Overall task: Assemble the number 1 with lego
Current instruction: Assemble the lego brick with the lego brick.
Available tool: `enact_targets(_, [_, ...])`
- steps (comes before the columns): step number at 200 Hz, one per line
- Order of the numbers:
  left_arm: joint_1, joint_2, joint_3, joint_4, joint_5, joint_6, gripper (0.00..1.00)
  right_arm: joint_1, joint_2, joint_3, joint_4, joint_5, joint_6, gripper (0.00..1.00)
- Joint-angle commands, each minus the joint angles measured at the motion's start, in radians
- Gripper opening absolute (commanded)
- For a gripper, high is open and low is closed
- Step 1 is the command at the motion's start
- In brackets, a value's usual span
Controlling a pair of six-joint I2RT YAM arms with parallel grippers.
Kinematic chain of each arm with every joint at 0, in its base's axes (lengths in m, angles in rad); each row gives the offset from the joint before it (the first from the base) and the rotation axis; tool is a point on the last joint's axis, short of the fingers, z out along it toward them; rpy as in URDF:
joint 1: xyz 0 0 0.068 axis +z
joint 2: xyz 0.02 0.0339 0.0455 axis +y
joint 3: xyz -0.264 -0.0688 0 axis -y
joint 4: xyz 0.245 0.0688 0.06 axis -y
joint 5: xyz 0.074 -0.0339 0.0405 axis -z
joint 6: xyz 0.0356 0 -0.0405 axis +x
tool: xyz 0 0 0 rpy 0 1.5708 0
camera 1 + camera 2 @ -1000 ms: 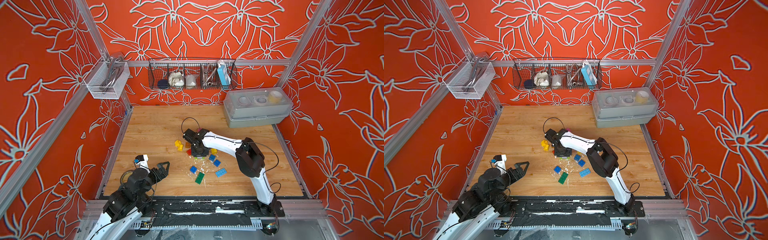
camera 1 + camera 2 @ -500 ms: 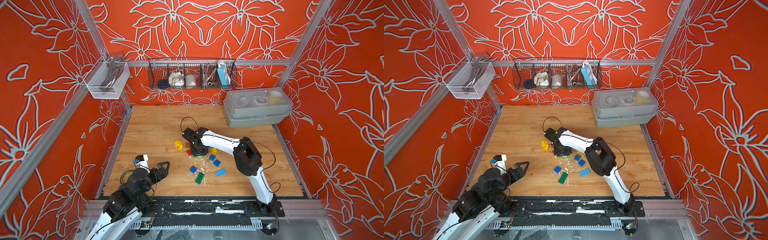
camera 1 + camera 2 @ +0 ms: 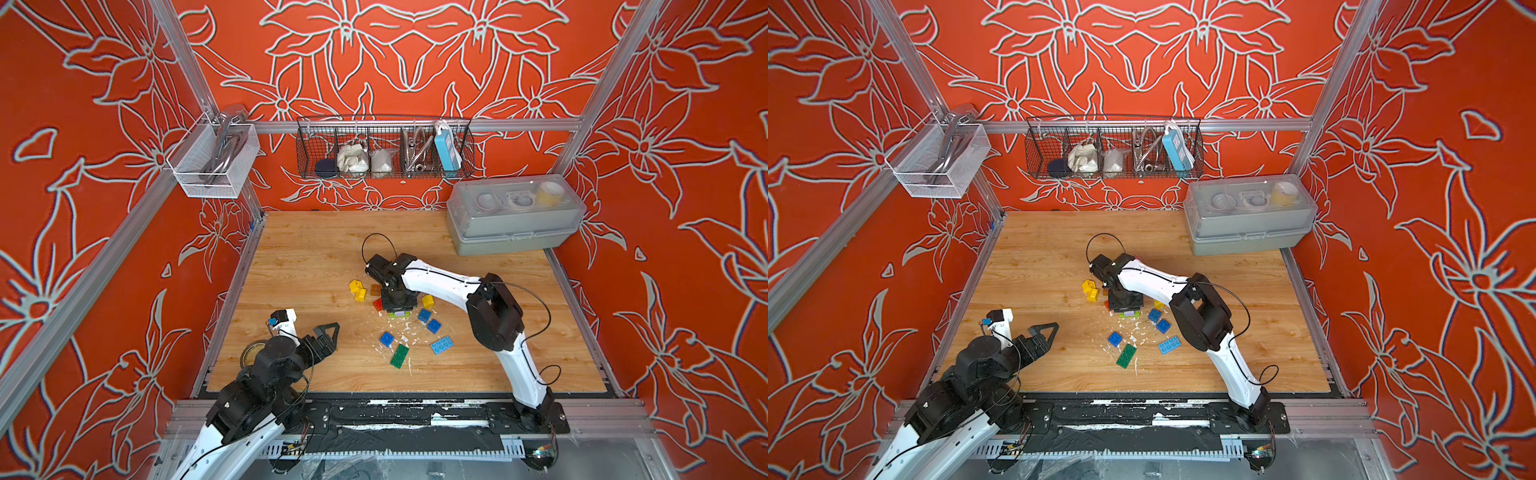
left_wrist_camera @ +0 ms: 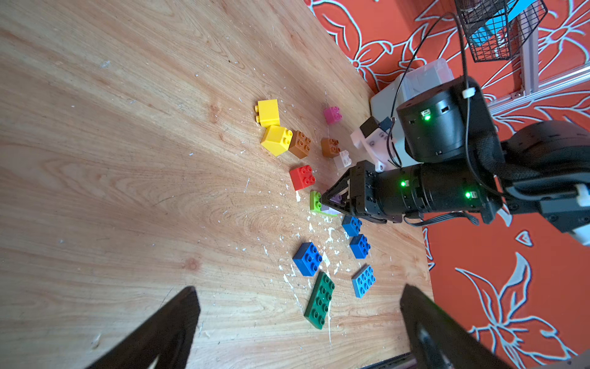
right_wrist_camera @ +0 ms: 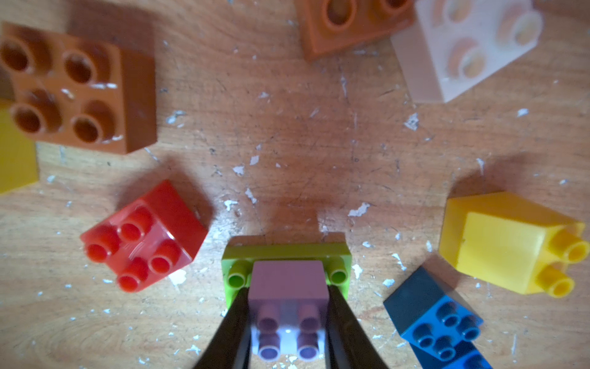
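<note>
Right wrist view: lilac brick (image 5: 289,281) atop lime plate (image 5: 284,250), pinched by right hand (image 5: 287,290); left hand (image 4: 298,290) spread wide

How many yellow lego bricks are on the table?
3. Two yellow bricks lie close together beside a brown brick. The third yellow brick lies across the right arm from them. That arm may hide more.

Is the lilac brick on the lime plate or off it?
On it: lilac brick sits atop lime plate, its studs showing either side.
</note>
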Motion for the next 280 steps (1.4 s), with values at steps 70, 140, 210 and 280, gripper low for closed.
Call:
enact_targets(70, [0.004,-0.01,-0.013,0.009,-0.016,0.004,0.98,-0.005,-0.034,0.048,-0.104,0.017,0.007,0.55])
enact_targets(140, [0.004,-0.013,-0.013,0.006,-0.016,0.001,0.98,-0.019,-0.119,-0.009,-0.101,0.059,0.007,0.55])
enact_targets(210, [0.004,-0.013,-0.014,0.005,-0.017,-0.001,0.98,-0.041,-0.102,-0.042,-0.063,0.052,-0.002,0.54])
enact_targets(280, [0.004,-0.01,-0.016,0.011,-0.017,0.001,0.98,-0.046,-0.059,-0.063,-0.001,0.028,-0.007,0.53])
